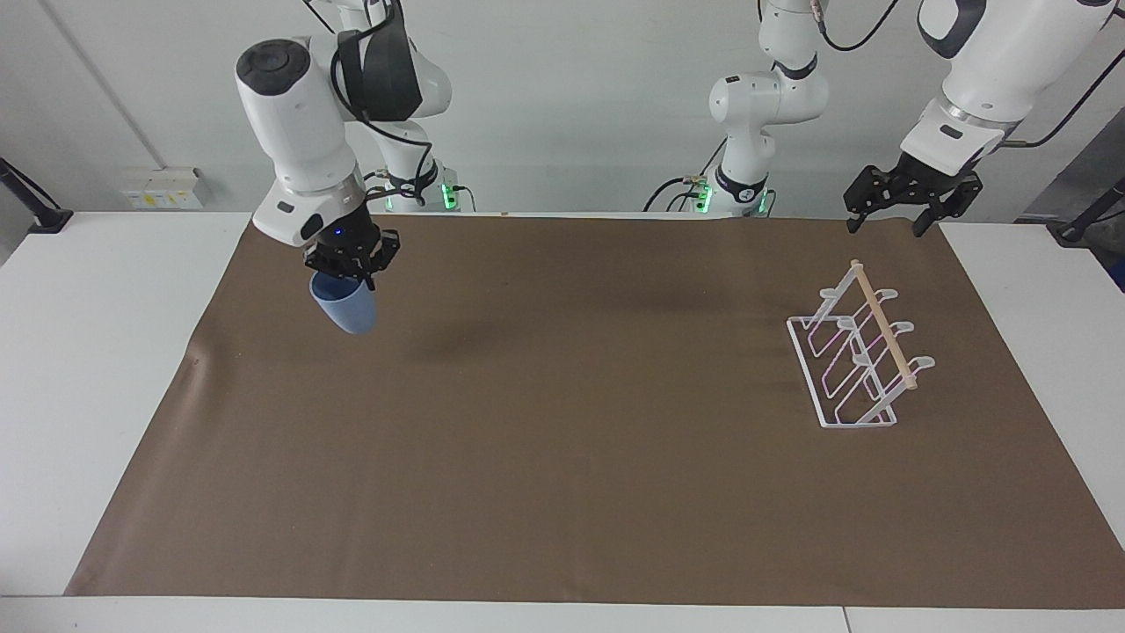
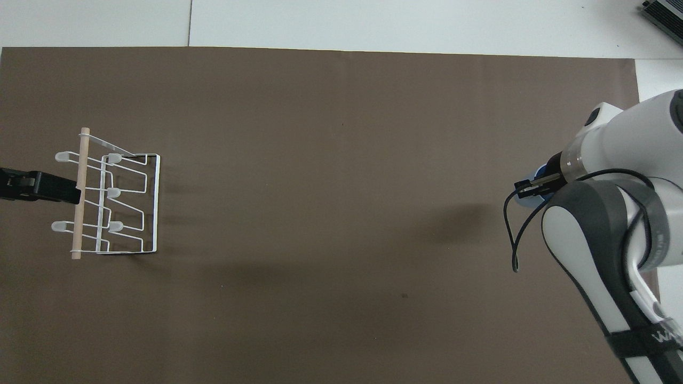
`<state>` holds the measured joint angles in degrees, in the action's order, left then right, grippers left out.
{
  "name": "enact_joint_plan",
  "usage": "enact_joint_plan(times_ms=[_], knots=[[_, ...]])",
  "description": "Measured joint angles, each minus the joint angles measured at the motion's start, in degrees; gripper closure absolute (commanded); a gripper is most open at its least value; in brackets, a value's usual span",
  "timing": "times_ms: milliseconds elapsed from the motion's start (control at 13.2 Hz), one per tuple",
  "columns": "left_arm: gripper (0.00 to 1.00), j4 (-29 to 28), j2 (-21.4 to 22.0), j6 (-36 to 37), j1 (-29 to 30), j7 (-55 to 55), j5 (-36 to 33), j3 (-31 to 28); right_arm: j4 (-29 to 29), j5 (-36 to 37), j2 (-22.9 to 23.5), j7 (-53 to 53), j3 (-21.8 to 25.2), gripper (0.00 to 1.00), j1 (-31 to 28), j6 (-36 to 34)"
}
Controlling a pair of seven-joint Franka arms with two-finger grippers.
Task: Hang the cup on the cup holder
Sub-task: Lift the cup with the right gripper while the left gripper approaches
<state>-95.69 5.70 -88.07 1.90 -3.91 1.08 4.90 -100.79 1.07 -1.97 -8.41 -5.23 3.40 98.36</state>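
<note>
A white table carries a wide brown mat across its middle. A plain pale wall rises at the robots' end, bearing a small socket strip.

white cup holder on brown mat; right gripper over cup.

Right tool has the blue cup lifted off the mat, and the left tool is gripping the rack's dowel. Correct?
Not quite. In the facing view the left tool hangs open above the cup holder, touching nothing. The right tool does hold the cup off the mat.
</note>
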Motion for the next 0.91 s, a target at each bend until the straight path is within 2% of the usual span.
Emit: enact_joint_plan(times_ms=[152, 380, 608, 913], knots=[[0.0, 0.0, 0.3, 1.0, 0.1, 0.0, 0.0, -0.3, 2.9, -0.9, -1.1, 0.0, -0.7, 1.0, 0.0, -3.6], [0.0, 0.0, 0.5, 3.3, 0.1, 4.4, 2.4, -0.3, 3.7, -7.4, -2.1, 0.0, -0.7, 1.0, -0.1, -4.4], [0.0, 0.0, 0.5, 5.4, 0.2, 16.3, 7.8, -0.5, 3.8, -17.8, -2.2, 0.0, -1.2, 1.0, 0.0, -4.4], [0.0, -2.4, 1.4, 5.6, 2.8, 38.4, 20.2, -0.7, 3.8, -33.4, -2.2, 0.4, -5.4, 1.0, 0.2, -1.0]])
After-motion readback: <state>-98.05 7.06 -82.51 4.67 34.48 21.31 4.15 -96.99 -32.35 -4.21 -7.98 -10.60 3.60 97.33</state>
